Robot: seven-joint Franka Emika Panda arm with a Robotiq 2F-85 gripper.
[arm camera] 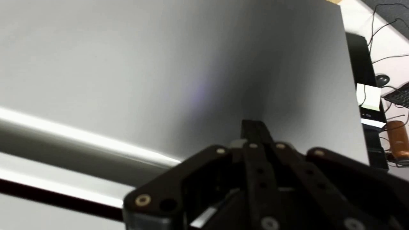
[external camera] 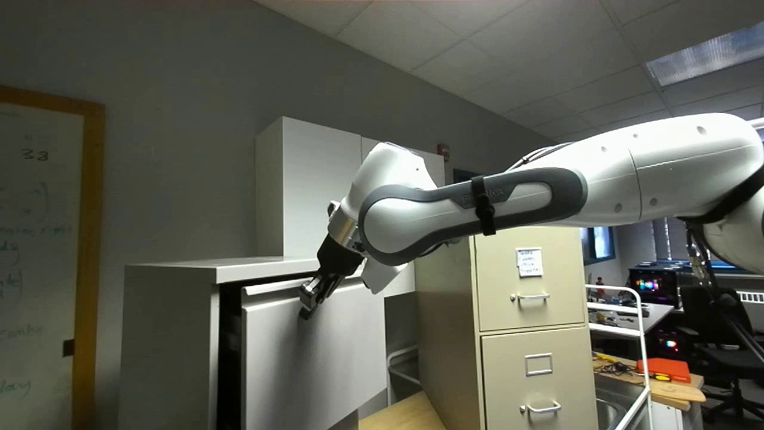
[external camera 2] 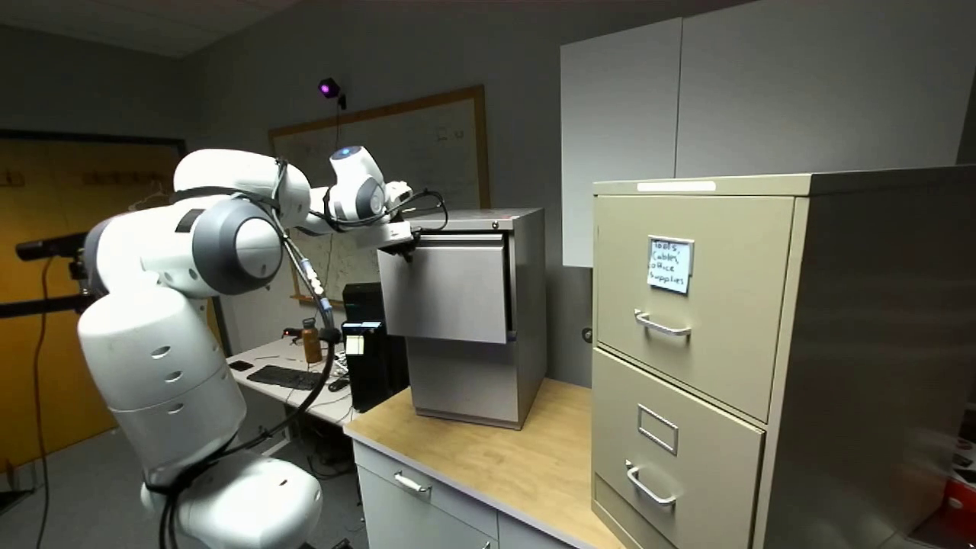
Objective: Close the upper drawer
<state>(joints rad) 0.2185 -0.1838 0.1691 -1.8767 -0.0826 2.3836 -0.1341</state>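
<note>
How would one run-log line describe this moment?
upper drawer: partly open; lower drawer: closed; fingers: shut, at upper drawer's front, contact unclear; task: unfinished

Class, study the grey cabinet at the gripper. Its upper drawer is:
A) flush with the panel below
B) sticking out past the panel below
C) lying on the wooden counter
B: in an exterior view the upper drawer juts forward of the lower panel.

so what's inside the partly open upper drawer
Behind the upper drawer front only a dark gap shows; that front and the grey cabinet cover the inside, so any contents can't be seen.
</note>
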